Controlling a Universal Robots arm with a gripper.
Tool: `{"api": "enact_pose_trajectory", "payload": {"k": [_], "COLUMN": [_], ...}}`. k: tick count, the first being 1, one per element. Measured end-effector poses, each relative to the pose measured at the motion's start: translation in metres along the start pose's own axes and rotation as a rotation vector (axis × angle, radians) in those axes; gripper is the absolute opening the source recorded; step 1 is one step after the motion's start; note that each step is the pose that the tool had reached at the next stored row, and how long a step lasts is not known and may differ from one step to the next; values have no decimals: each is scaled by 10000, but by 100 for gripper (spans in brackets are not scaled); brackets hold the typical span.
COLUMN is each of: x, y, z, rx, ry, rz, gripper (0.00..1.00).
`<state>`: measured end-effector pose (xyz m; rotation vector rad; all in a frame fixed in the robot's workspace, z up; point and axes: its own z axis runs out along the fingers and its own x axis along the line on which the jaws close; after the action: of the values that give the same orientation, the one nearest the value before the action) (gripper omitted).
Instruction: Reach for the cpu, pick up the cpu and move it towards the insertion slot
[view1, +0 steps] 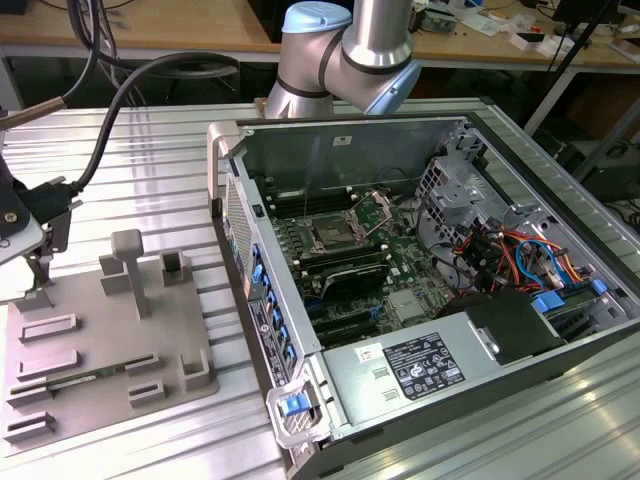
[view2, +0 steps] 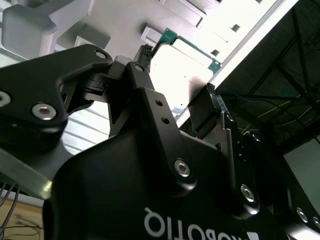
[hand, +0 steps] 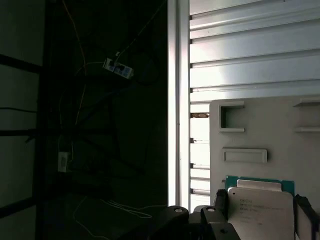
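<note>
Hand (hand: 262, 200) straddles the cpu (hand: 260, 217) over plate (hand: 260, 125).

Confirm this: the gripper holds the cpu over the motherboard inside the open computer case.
The place is wrong. The gripper holds the cpu over the grey plastic plate, outside the open computer case and not over the motherboard. The first wrist view shows the plate right behind the cpu.

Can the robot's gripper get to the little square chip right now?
Probably yes. In both wrist views the gripper is right at the cpu, which is well above the grey plate, and nothing sits in between.
</note>
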<state>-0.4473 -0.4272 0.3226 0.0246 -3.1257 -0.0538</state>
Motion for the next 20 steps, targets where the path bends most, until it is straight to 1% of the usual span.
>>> {"api": "enact_pose_trajectory", "payload": {"k": [3,5,11,15,20], "x": [1,2,3,4,5], "y": [1,3,5,8,11], "z": [-41,-83,-159,-240,-318], "rx": [0,0,0,0,0], "ry": [0,-2,-4,-5,-7], "rz": [0,0,0,0,0], "gripper": [55,55,55,55,55]}}
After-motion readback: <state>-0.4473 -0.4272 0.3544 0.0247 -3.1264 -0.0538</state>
